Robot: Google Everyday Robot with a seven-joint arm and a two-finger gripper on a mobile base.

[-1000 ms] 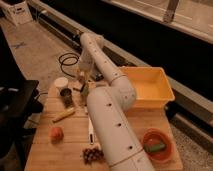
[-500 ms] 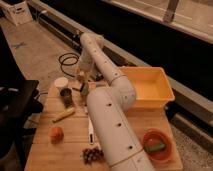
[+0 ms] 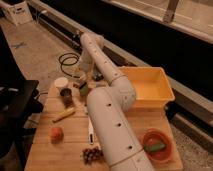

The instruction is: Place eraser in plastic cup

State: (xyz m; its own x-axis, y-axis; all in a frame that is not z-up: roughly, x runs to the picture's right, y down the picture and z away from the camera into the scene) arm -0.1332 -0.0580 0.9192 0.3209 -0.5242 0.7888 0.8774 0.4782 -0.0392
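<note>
The eraser cannot be made out as a separate thing; a small tan-brown bit shows at the far edge of the table just by the gripper (image 3: 82, 84), and it may be the eraser, but that is not sure. The plastic cup (image 3: 85, 90) appears as a small greenish shape directly below and touching that spot, partly hidden behind the white arm (image 3: 107, 115) that runs from the near right corner up and over the wooden table (image 3: 60, 150).

The gripper sits low over the far side of the table, right at the greenish cup. Its fingers are partly open, but whether they hold anything cannot be told here.

The step in hand looks like the placing itself. To do it well, the gripper should be centred over the cup's mouth, not its rim, and come low enough that the eraser drops inside and does not bounce out; the cup is light and could tip if nudged.

Just left of the cup stand a dark metal cup (image 3: 66, 96) and, behind it, a white cup (image 3: 61, 82). Nearer lie a banana (image 3: 64, 115), an orange fruit (image 3: 56, 133) and grapes (image 3: 91, 154). A yellow bin (image 3: 150, 90) and an orange bowl (image 3: 156, 146) sit to the right.
</note>
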